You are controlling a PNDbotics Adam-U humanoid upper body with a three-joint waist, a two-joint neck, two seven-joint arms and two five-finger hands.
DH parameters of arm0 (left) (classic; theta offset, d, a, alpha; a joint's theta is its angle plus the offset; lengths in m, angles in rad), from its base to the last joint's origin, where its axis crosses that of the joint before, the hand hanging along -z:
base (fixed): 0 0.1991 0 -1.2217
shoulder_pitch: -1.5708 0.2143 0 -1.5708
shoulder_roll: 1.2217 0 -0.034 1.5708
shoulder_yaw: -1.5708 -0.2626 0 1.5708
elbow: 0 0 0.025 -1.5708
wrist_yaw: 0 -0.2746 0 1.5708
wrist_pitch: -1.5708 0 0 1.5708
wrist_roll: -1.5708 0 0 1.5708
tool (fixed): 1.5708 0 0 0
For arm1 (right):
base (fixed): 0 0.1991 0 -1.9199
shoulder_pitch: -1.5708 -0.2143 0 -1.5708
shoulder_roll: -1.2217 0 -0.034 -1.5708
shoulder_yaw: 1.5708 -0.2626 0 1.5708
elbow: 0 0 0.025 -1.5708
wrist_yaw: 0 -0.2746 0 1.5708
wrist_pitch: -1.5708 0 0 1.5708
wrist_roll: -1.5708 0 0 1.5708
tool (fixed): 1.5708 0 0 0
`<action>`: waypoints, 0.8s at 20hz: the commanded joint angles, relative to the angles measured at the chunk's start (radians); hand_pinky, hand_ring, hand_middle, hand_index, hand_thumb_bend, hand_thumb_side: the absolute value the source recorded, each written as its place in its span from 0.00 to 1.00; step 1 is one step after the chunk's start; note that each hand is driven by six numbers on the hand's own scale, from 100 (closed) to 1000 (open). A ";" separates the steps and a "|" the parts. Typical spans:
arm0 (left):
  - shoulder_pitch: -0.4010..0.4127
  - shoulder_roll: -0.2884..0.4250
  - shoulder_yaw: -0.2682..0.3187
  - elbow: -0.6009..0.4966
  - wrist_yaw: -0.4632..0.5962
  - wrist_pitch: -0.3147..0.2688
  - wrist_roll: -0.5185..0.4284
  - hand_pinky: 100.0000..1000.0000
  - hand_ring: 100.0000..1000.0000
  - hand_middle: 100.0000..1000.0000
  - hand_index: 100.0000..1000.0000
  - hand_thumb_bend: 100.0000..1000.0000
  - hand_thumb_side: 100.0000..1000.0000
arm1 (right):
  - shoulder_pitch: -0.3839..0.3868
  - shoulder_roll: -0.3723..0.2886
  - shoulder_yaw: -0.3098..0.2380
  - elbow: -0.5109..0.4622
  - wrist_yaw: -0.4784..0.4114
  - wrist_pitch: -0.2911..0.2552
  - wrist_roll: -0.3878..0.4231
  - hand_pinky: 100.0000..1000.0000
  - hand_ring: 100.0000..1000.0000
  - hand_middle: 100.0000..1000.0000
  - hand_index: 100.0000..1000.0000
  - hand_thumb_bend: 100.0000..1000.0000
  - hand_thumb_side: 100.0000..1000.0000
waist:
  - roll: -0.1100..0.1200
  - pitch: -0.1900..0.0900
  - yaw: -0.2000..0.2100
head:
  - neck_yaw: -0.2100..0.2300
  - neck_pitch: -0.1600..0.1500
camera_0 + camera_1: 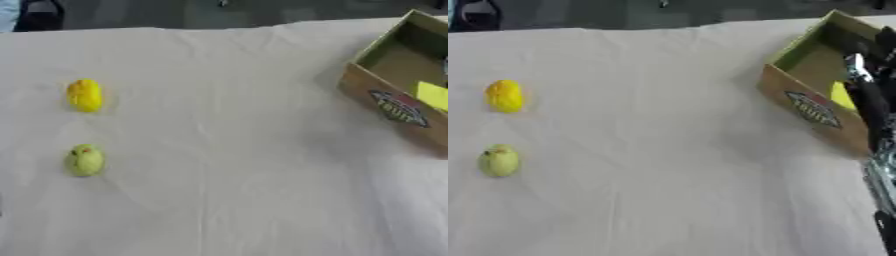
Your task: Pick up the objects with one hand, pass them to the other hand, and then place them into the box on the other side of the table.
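Note:
A yellow fruit-shaped object (85, 95) lies on the white cloth at the left. A green, pear-like object (84, 160) lies just nearer to me, apart from it. At the right stands an open wooden box (394, 107) with a printed label on its front wall, and a yellow item (842, 95) rests inside it. My right hand (857, 70) shows only in the right eye view, over the box's near right part, with its black and silver arm running down the right edge. It is blurred. My left hand shows in no view.
The white cloth (227, 165) covers the table, with soft wrinkles across its middle. The table's far edge runs along the top, with dark floor and a dark shape (39, 12) beyond it at the upper left.

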 commanded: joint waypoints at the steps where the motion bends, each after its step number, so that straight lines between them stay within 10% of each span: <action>1: -0.003 0.039 0.005 -0.012 0.008 0.010 -0.009 0.64 0.66 0.61 0.75 0.48 0.66 | -0.015 -0.026 -0.011 -0.022 -0.010 0.003 -0.002 1.00 0.94 0.97 1.00 0.00 0.51 | 0.000 -0.012 0.001 | 0.004 0.001; 16: 0.016 0.044 0.003 -0.015 0.003 0.021 -0.026 0.63 0.64 0.57 0.74 0.47 0.65 | -0.010 -0.013 -0.009 -0.022 0.024 0.000 -0.002 1.00 0.92 0.95 1.00 0.00 0.50 | -0.005 -0.011 0.004 | 0.012 0.016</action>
